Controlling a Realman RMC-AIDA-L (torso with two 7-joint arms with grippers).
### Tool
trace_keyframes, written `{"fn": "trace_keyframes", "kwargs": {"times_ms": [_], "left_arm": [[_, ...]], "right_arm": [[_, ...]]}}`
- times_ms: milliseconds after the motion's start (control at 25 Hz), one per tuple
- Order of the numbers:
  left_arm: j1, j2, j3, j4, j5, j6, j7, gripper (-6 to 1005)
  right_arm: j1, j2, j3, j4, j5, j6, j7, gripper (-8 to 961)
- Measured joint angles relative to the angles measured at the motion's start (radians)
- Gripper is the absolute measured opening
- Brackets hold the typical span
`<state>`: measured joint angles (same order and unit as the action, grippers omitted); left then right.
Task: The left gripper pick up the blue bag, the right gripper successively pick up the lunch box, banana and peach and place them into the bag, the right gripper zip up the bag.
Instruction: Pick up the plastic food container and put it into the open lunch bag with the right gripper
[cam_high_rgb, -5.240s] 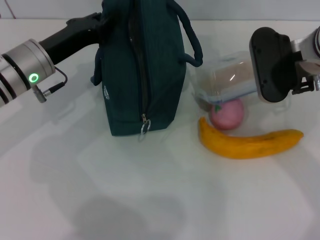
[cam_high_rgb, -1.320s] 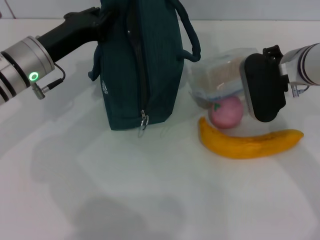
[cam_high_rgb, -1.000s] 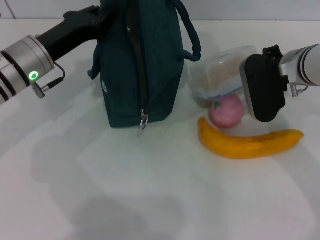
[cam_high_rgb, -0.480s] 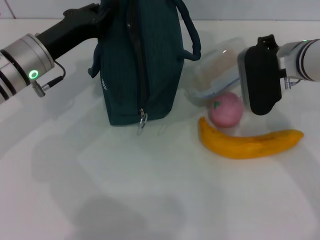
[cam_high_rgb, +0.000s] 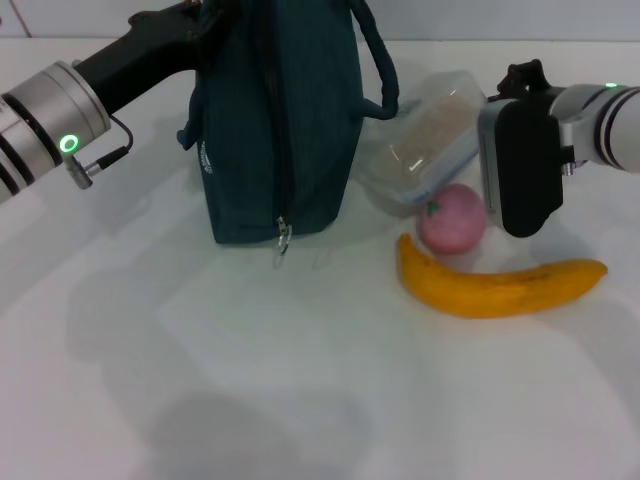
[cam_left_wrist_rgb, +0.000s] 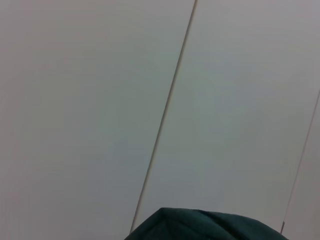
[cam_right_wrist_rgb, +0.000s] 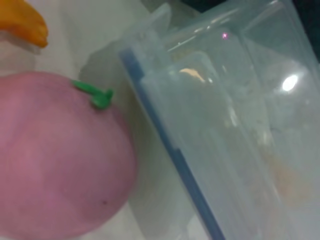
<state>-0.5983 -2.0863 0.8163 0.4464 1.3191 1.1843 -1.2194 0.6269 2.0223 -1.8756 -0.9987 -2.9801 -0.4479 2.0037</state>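
The blue bag (cam_high_rgb: 275, 120) stands upright at centre left, its zip running down the side facing me. My left gripper (cam_high_rgb: 195, 25) holds its top at the far left corner; a strip of its fabric (cam_left_wrist_rgb: 210, 225) shows in the left wrist view. The clear lunch box (cam_high_rgb: 420, 150) with a blue-trimmed lid hangs tilted beside the bag, and my right gripper (cam_high_rgb: 495, 140) is shut on its right end. The pink peach (cam_high_rgb: 452, 220) lies just below it, and the banana (cam_high_rgb: 500, 285) in front. The right wrist view shows the lunch box (cam_right_wrist_rgb: 240, 125), peach (cam_right_wrist_rgb: 55, 160) and banana tip (cam_right_wrist_rgb: 22, 22) close up.
The white table (cam_high_rgb: 250, 380) stretches bare in front of the bag and fruit. The bag's carrying handle (cam_high_rgb: 385, 75) loops out toward the lunch box. A pale panelled wall (cam_left_wrist_rgb: 100, 100) fills the left wrist view.
My right gripper has moved sideways at about the same height, and the lunch box has tipped up and come off the table above the peach. The bag has lifted a little.
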Motion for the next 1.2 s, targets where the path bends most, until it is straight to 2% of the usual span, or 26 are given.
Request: {"fn": "trace_keyframes", "kwargs": {"times_ms": [240,520,1200], "left_arm": [[0.000,0.000,-0.001,0.000,0.000,0.000,0.000,99],[0.000,0.000,0.000,0.000,0.000,0.000,0.008,99],[-0.002,0.001,0.000,0.000,-0.002,0.002,0.011,99]], "right_arm": [[-0.053,-0.005,0.025,-0.059,0.066,0.080,0.000,94],[-0.079,-0.008,0.058,-0.077,0.128,0.175,0.000,94],[-0.077,-0.002,0.049,-0.073,0.170,0.278,0.007,81]]}}
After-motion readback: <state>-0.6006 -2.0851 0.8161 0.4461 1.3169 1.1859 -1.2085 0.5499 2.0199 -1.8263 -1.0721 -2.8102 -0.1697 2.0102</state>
